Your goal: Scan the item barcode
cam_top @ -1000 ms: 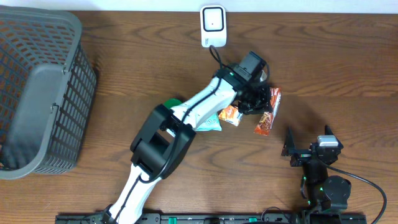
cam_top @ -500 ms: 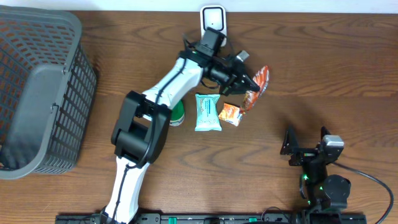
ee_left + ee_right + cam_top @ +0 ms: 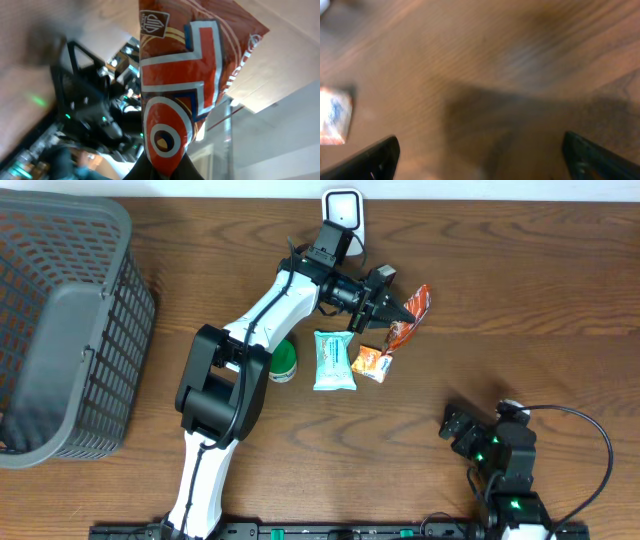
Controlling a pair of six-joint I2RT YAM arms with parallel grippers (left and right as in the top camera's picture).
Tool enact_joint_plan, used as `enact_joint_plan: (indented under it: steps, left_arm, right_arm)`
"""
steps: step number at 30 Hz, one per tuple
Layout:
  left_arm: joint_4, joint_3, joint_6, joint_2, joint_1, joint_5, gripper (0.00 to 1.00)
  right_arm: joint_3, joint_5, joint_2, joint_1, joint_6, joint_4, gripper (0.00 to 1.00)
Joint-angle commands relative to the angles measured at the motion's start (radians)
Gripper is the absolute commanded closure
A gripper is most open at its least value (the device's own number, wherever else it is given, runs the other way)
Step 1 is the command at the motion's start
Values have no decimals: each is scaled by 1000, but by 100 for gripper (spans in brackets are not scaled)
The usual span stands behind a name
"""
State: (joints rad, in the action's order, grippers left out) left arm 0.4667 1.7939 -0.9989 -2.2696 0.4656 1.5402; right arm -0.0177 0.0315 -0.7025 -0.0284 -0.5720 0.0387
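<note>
My left gripper (image 3: 393, 308) is shut on one end of a red-orange snack packet (image 3: 414, 312), held above the table just right of the white barcode scanner (image 3: 342, 218) at the back edge. The left wrist view is filled by that packet (image 3: 180, 85), with its red, white and blue print, pinched at the bottom between my dark fingertips (image 3: 167, 169). No barcode shows on the side I see. My right gripper (image 3: 458, 429) is open low at the front right. In the right wrist view its fingers (image 3: 375, 159) stand wide apart over bare wood.
A grey mesh basket (image 3: 60, 330) fills the left side. On the table's middle lie a teal packet (image 3: 334, 360), a small orange packet (image 3: 370, 363) and a green round item (image 3: 284, 362). A black cable runs along my left arm.
My left arm lifted the red-orange packet off the table and swung it back toward the scanner. My right arm shifted lower and turned at the front right, still open.
</note>
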Motion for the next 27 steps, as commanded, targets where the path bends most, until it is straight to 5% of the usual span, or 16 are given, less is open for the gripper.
enact_joint_plan:
  steps: [1, 9, 27]
  left_arm:
    - [2, 2, -242, 9, -8, 33, 93]
    - [2, 2, -550, 9, -18, 33, 92]
    - [-46, 2, -526, 9, -52, 33, 93]
  right_arm:
    - [12, -41, -118, 10, -132, -13, 1]
    - [12, -42, -181, 10, -131, -110, 1]
    - [12, 8, -181, 10, -131, -110, 1]
